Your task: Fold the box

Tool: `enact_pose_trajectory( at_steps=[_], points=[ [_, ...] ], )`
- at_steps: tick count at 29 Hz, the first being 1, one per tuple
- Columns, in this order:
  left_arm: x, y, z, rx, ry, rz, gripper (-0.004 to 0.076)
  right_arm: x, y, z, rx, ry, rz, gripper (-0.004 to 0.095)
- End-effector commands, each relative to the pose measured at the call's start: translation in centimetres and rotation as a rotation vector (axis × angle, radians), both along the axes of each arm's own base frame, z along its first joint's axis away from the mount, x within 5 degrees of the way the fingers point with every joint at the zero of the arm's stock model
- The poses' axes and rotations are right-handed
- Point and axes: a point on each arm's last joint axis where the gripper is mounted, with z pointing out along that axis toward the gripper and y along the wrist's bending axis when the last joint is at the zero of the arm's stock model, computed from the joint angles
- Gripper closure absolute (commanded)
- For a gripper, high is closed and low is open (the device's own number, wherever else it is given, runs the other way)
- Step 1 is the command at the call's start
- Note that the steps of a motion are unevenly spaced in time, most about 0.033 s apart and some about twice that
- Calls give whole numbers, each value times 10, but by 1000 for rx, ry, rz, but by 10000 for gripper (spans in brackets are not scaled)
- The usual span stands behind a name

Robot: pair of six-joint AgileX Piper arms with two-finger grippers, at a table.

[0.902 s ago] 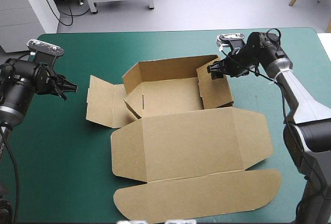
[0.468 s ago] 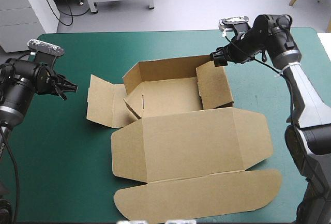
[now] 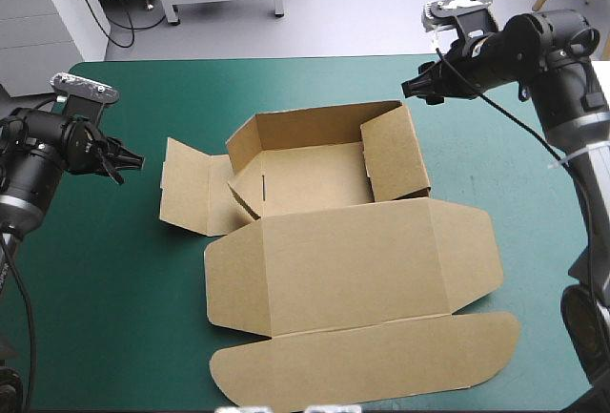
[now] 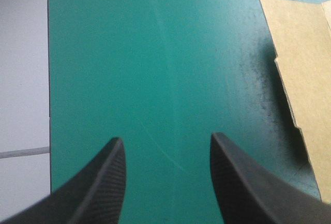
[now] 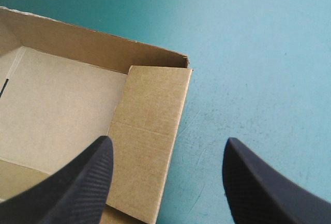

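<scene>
Near box (image 3: pixel 353 260) far-right corner, right gripper (image 3: pixel 410 89) hovers wide, left gripper (image 3: pixel 133 159) wide too; next likely lowering right gripper back to right wall.

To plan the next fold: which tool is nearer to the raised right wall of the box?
Right. The right tool hovers open by the far end of the right wall; the left tool is out past the left flap.

No text, number, label or sign could be read in any of the views. The box (image 3: pixel 353 260) showed only plain brown board, and the teal-green cover (image 3: pixel 124 270) was plain too.
</scene>
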Motion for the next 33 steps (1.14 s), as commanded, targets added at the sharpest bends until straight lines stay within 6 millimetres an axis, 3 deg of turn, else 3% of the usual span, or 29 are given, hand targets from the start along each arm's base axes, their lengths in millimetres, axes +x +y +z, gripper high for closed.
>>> enact_pose_trajectory(
  at_steps=[1, 6, 10, 13, 24, 33],
  points=[
    [-4, 1, 20, 4, -98, -4, 367, -36, 5, 42, 5, -165, 6, 346],
    [-5, 1, 20, 8, -95, -8, 367, -53, 23, 43, -8, -169, 37, 346],
    [-5, 1, 20, 8, -95, -8, 367, -47, 29, 12, -92, -82, 42, 346],
    [-5, 1, 20, 8, -95, -8, 367, -35, 26, -13, -133, -8, -4, 346],
    [-4, 1, 20, 7, -98, -9, 367, 20, 12, -72, -37, 200, -40, 345],
    [-4, 1, 20, 7, -98, -9, 367, 56, 26, -123, -1, 281, -18, 303]
  ],
)
